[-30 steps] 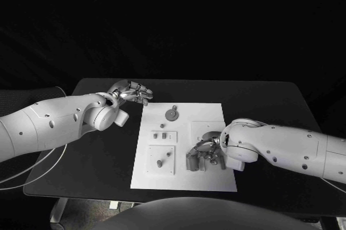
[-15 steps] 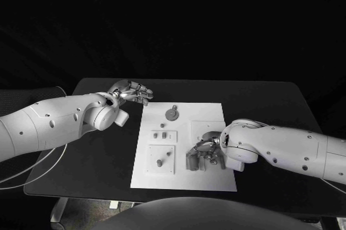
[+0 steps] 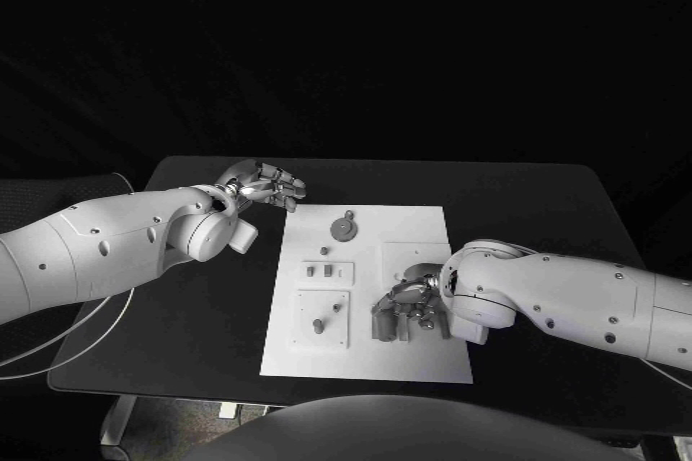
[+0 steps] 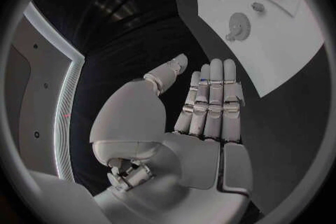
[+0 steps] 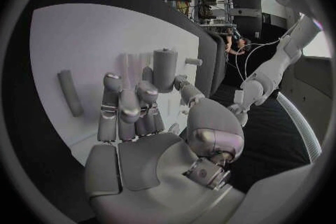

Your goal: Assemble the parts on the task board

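Right hand (image 3: 410, 303) stayed grasping a grey peg (image 5: 164, 69) over task board (image 3: 418, 221), lower right; left hand (image 3: 264, 184) stayed released, so no progress.

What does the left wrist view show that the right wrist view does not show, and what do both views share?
Left wrist view alone: the left hand, flat and empty with fingers together, and a gear part lying on the board. Right wrist view alone: the right hand, fingers curled over the board beside an upright cylinder part, and a loose lying pin. Both: the white task board.
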Controlling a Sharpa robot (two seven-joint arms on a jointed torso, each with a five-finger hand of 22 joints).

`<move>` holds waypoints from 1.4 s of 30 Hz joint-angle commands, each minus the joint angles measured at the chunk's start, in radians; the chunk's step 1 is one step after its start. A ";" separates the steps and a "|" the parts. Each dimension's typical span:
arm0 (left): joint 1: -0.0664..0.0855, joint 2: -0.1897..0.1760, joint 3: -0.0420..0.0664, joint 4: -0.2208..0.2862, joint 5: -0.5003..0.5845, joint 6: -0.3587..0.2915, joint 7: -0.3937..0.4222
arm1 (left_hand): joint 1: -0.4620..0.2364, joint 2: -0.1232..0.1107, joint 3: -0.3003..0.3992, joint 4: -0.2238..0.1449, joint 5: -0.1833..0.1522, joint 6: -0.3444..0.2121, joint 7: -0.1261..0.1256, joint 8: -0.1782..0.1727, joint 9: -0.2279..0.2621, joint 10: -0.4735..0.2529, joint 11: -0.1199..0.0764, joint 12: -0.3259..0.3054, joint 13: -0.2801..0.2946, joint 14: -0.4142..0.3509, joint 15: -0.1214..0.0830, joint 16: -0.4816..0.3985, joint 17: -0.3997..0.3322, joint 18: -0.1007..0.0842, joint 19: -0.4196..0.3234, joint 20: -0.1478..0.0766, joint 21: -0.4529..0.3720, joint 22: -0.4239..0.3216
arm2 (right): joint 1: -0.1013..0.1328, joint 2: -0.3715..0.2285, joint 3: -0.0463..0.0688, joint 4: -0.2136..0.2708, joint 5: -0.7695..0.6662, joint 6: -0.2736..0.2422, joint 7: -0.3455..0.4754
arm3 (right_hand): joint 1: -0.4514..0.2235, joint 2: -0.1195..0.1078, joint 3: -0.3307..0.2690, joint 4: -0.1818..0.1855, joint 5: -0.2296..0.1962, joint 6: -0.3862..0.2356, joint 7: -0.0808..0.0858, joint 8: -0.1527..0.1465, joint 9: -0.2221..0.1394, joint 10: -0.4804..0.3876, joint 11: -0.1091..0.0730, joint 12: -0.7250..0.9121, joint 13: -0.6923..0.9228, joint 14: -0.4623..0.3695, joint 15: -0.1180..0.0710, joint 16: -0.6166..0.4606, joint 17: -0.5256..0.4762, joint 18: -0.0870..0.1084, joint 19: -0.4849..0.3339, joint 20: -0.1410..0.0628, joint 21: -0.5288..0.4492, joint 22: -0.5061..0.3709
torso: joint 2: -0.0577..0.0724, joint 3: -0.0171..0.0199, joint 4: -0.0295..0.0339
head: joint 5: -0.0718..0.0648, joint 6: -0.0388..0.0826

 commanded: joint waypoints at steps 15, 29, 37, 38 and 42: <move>0.001 0.000 0.000 0.002 0.005 0.012 0.003 | -0.011 0.003 -0.001 0.005 0.006 -0.008 0.000 0.005 -0.002 0.005 0.003 -0.002 -0.002 0.006 0.003 -0.006 0.003 0.016 0.002 0.000 -0.008 0.001 | 0.000 -0.027 0.001 0.030 -0.025 -0.047 0.033 | -0.006 0.001 0.004 0.001 0.005 -0.002 0.003 -0.004 0.002 -0.006 -0.003 0.007 -0.001 0.003 -0.007 0.000 0.005 0.013 0.002 -0.004 0.008 0.019 | 0.000 0.0007 -0.0008 | 0.001 -0.001; 0.001 0.000 0.000 0.001 0.004 0.013 0.001 | -0.011 0.003 -0.001 0.006 0.006 -0.008 0.000 0.005 -0.002 0.005 0.003 -0.002 -0.002 0.006 0.003 -0.007 0.005 0.016 0.002 0.000 -0.008 0.002 | 0.000 -0.021 0.001 0.022 -0.028 -0.035 0.031 | -0.005 -0.001 0.005 -0.001 0.005 -0.001 0.003 -0.003 0.003 -0.005 -0.003 0.007 -0.001 0.005 -0.008 0.001 0.006 0.013 0.004 -0.005 0.009 0.019 | 0.000 0.0003 -0.0005 | 0.001 0.001; 0.001 0.001 0.000 0.001 0.004 0.014 0.001 | -0.011 0.002 -0.001 0.006 0.006 -0.008 0.000 0.005 -0.002 0.005 0.003 -0.002 -0.002 0.005 0.004 -0.009 0.006 0.016 0.001 0.000 -0.009 0.002 | 0.000 -0.005 0.001 0.012 -0.021 -0.023 0.030 | -0.005 0.000 0.005 -0.001 0.005 -0.001 0.003 -0.003 0.003 -0.004 -0.004 0.008 -0.001 0.005 -0.008 0.001 0.006 0.013 0.004 -0.005 0.009 0.019 | 0.000 -0.0002 0.0002 | 0.001 0.000; 0.001 0.001 0.000 0.002 0.004 0.015 0.000 | -0.011 0.002 -0.001 0.006 0.006 -0.008 0.000 0.005 -0.002 0.005 0.003 -0.002 -0.002 0.005 0.004 -0.009 0.006 0.016 0.001 0.000 -0.009 0.002 | 0.000 -0.004 0.001 0.011 -0.021 -0.023 0.030 | -0.005 0.000 0.005 -0.001 0.005 -0.001 0.003 -0.003 0.003 -0.004 -0.004 0.008 -0.001 0.005 -0.008 0.001 0.005 0.013 0.004 -0.005 0.009 0.019 | 0.000 -0.0002 0.0002 | 0.001 0.000; 0.001 0.000 0.000 0.002 0.004 0.015 0.000 | -0.011 0.002 -0.001 0.006 0.006 -0.008 0.000 0.005 -0.002 0.005 0.003 -0.002 -0.002 0.005 0.004 -0.010 0.006 0.016 0.001 0.000 -0.009 0.002 | 0.000 -0.003 0.001 0.011 -0.021 -0.017 0.030 | -0.006 0.000 0.005 -0.001 0.005 -0.001 0.003 -0.004 0.003 -0.004 -0.004 0.008 -0.001 0.004 -0.008 0.000 0.003 0.013 0.004 -0.005 0.009 0.019 | 0.000 -0.0005 0.0001 | 0.001 -0.002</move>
